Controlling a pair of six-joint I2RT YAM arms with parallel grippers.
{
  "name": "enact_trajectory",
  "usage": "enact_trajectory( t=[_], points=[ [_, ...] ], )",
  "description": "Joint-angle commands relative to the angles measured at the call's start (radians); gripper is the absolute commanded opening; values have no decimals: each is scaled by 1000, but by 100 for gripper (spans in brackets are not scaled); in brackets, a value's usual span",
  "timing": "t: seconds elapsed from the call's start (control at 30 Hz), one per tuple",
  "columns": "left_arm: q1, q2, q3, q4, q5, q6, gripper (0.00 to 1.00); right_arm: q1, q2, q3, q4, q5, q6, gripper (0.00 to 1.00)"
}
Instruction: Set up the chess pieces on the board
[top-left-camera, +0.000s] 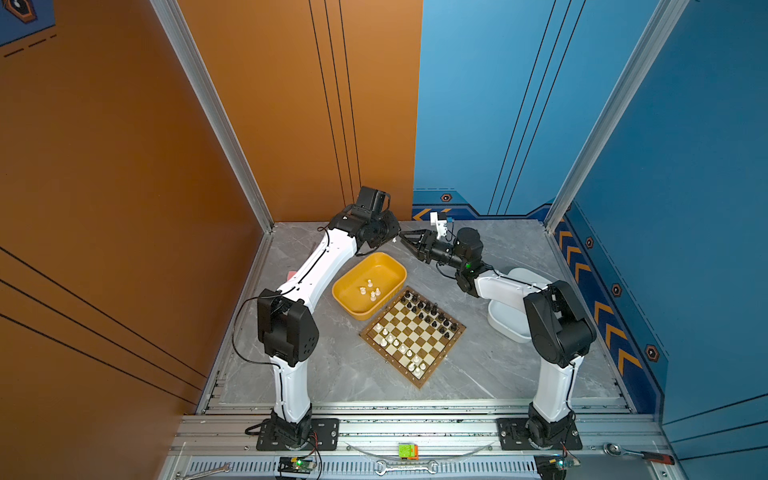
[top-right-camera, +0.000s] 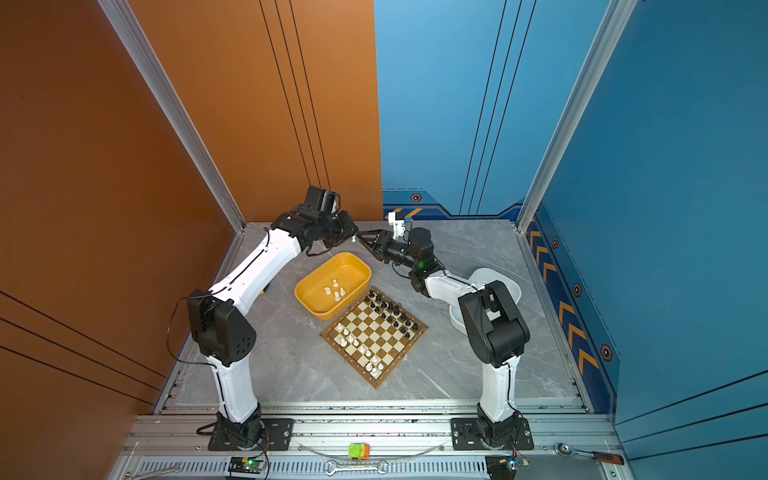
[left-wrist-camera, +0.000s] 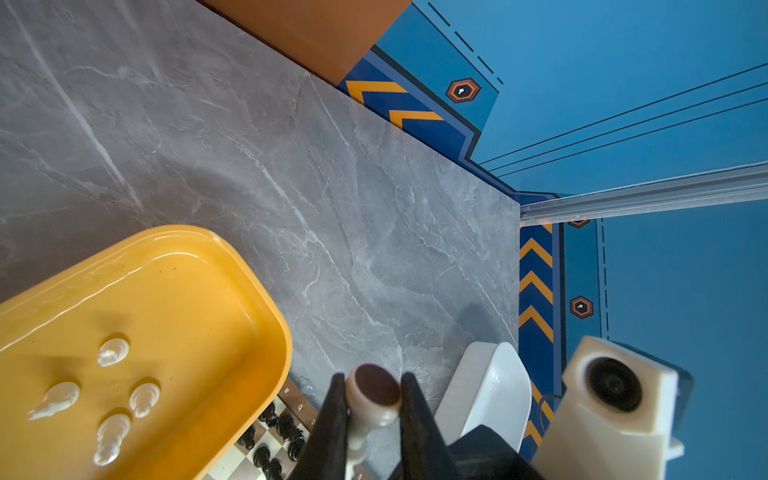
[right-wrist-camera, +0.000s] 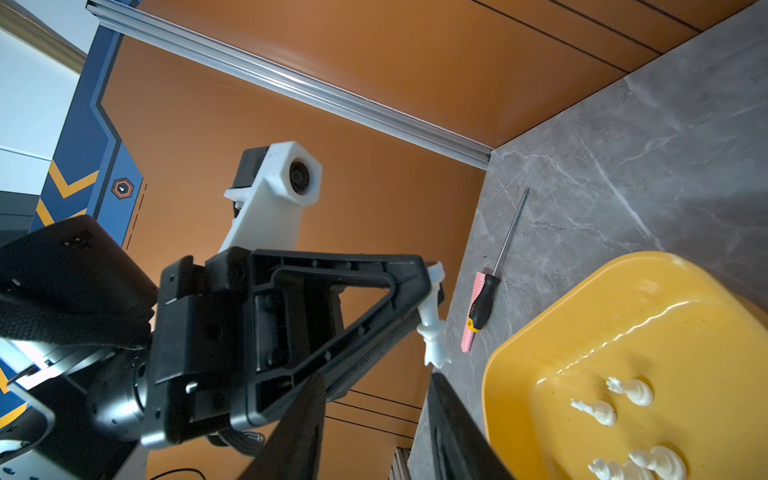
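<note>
My left gripper (left-wrist-camera: 374, 380) is shut on a white chess piece (left-wrist-camera: 376, 399), held high above the table behind the yellow tray. In the right wrist view that piece (right-wrist-camera: 432, 320) sticks out sideways from the left gripper (right-wrist-camera: 430, 291). My right gripper (right-wrist-camera: 378, 386) is open and faces it, one fingertip (right-wrist-camera: 438, 380) just short of the piece's end. In both top views the two grippers meet tip to tip, left (top-left-camera: 392, 237) and right (top-left-camera: 405, 240). The board (top-left-camera: 415, 338) (top-right-camera: 376, 338) carries black pieces (top-left-camera: 430, 313) along its far side and white pieces (top-left-camera: 395, 343) along its near side.
The yellow tray (top-left-camera: 353, 307) beside the board holds several loose white pieces (top-left-camera: 371, 289). A white tray (top-left-camera: 505, 324) lies under the right arm. A black and yellow screwdriver (right-wrist-camera: 484, 299) lies by the orange wall. Wrenches and tools rest on the front rail (top-left-camera: 405, 467).
</note>
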Motion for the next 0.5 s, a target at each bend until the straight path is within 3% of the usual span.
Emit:
enact_trajectory(
  t=[0.0,0.47],
  points=[
    [-6,-1,27,26,-26,-12,8,-2,23,12,36,-32,13,42],
    [-25,-21,22,39,-28,-37,7,4,57,36,56,-39,22,39]
  ],
)
